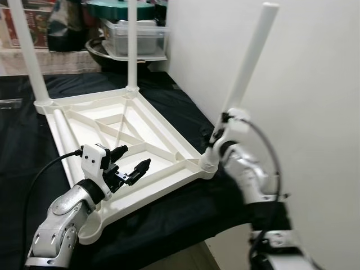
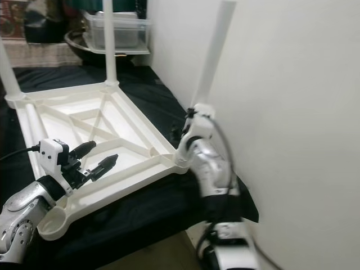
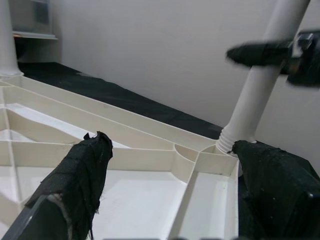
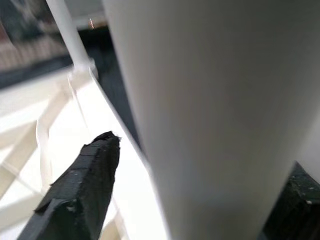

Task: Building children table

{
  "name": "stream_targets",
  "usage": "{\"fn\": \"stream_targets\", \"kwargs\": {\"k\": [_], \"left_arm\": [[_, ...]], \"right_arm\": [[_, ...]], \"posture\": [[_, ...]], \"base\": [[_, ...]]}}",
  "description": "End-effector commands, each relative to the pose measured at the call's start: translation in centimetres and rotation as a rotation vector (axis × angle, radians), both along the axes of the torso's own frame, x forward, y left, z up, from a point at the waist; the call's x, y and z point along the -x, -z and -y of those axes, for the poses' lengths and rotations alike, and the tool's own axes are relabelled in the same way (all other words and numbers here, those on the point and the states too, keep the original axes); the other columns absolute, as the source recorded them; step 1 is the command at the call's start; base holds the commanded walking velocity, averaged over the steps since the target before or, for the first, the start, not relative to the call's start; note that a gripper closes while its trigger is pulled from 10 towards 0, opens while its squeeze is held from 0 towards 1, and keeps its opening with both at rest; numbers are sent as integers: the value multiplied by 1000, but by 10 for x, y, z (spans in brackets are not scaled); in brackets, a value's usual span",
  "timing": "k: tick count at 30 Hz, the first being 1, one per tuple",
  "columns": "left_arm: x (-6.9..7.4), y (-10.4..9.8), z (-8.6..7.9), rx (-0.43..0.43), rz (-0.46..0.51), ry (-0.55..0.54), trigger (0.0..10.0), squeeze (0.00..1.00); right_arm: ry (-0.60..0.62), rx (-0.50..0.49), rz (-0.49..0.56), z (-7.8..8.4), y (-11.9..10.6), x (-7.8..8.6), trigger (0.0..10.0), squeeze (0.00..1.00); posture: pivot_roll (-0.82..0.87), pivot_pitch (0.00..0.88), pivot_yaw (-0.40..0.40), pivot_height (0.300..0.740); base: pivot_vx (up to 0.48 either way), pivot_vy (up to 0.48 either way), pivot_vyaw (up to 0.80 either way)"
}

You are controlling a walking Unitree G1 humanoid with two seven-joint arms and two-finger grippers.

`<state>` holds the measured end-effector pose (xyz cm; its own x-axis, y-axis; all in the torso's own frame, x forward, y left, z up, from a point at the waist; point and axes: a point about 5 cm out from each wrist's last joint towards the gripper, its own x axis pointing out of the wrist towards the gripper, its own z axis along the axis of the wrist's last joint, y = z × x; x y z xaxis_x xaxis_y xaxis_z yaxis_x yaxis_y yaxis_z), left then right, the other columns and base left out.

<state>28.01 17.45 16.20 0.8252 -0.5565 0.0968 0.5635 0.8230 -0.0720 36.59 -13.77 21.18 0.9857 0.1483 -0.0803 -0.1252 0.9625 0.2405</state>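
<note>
Black cloth [image 1: 169,219] covers the surface where the upturned white plastic tabletop [image 1: 121,143] lies, against the wall. Right gripper [image 1: 222,126] is open low around the leg [image 1: 244,70] at the near wall-side corner socket; light, stiff, slick plastic, best held near its threaded base. Left gripper [image 1: 134,163] hovers spread apart over the near rim.

Even indoor light, soft shadows; right eye view slightly blurred, right wrist view's close table leg [image 4: 210,115] defocused.
</note>
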Motion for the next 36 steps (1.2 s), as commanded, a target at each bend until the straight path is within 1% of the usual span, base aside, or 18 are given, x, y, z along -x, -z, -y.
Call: {"fn": "stream_targets", "kwargs": {"k": [1, 3, 5, 8, 9, 11, 14, 16, 21, 22, 25, 26, 28, 29, 30, 31, 32, 36], "left_arm": [[0, 1, 4, 3, -3, 18, 10000, 0], [0, 1, 5, 4, -3, 19, 10000, 0], [-1, 1, 5, 4, -2, 19, 10000, 0], [-2, 1, 5, 3, -2, 22, 10000, 0], [-2, 1, 5, 3, -2, 22, 10000, 0], [-3, 1, 6, 2, -3, 24, 10000, 0], [-3, 1, 6, 2, -3, 24, 10000, 0], [-3, 1, 6, 0, -3, 25, 10000, 0], [-2, 1, 6, -2, -3, 24, 10000, 0], [-2, 1, 6, -2, -3, 23, 10000, 0], [-1, 1, 5, -3, -3, 21, 10000, 0], [-1, 1, 5, -3, -3, 21, 10000, 0], [-1, 1, 5, -4, -3, 20, 10000, 0], [-1, 1, 5, -4, -4, 20, 10000, 0], [-1, 1, 5, -5, -4, 20, 10000, 0], [-1, 1, 5, -5, -5, 19, 10000, 0], [-1, 1, 5, -5, -5, 19, 10000, 0], [0, 1, 5, -6, -6, 20, 10000, 0]], "right_arm": [[-95, -25, 70, 6, -6, 1, 10000, 0], [-124, -30, 91, 11, -9, 2, 10000, 0], [-209, 65, 144, 34, -10, 0, 10000, 0], [-359, 157, 164, 51, -7, -1, 10000, 0], [-359, 157, 164, 51, -7, -1, 10000, 0], [-457, 183, 147, 57, -1, -2, 10000, 0], [-489, 189, 138, 59, 2, -3, 10000, 0], [-523, 225, 109, 67, 10, -6, 10000, 0], [-543, 258, 81, 76, 15, -11, 10000, 0], [-543, 257, 79, 76, 15, -13, 9686, 0], [-541, 261, 79, 75, 15, -17, 10000, 0], [-533, 263, 80, 74, 17, -18, 9333, 0], [-526, 264, 80, 73, 18, -19, 9333, 0], [-513, 257, 82, 72, 20, -20, 8235, 0], [-505, 251, 84, 72, 21, -20, 8235, 0], [-493, 248, 87, 72, 22, -21, 3922, 0], [-470, 238, 90, 71, 23, -22, 157, 0], [-445, 230, 88, 71, 26, -23, 0, 0]], "posture": [[86, 0, -160, 740], [86, 0, -160, 740], [81, 0, -156, 740], [82, 0, -153, 740], [82, 0, -153, 740], [88, 0, -157, 740], [88, 0, -157, 740], [99, 0, -163, 740], [109, 0, -171, 740], [109, 0, -171, 740], [115, 0, -173, 740], [121, 0, -177, 740], [124, 0, -178, 740], [124, 0, -178, 740], [124, 0, -178, 740], [124, 0, -178, 740], [128, 0, -177, 740], [128, 0, -176, 740]], "base": [[0, 0, 0], [0, 0, 0], [0, 0, 0], [0, 0, 0], [0, 0, 0], [0, 0, 0], [0, 0, 0], [0, 0, 0], [0, 0, 0], [0, 0, 0], [0, 0, 0], [0, 0, 0], [0, 0, 0], [0, 0, 0], [0, 0, 0], [0, 0, 0], [0, 0, 0], [0, 0, 0]]}}
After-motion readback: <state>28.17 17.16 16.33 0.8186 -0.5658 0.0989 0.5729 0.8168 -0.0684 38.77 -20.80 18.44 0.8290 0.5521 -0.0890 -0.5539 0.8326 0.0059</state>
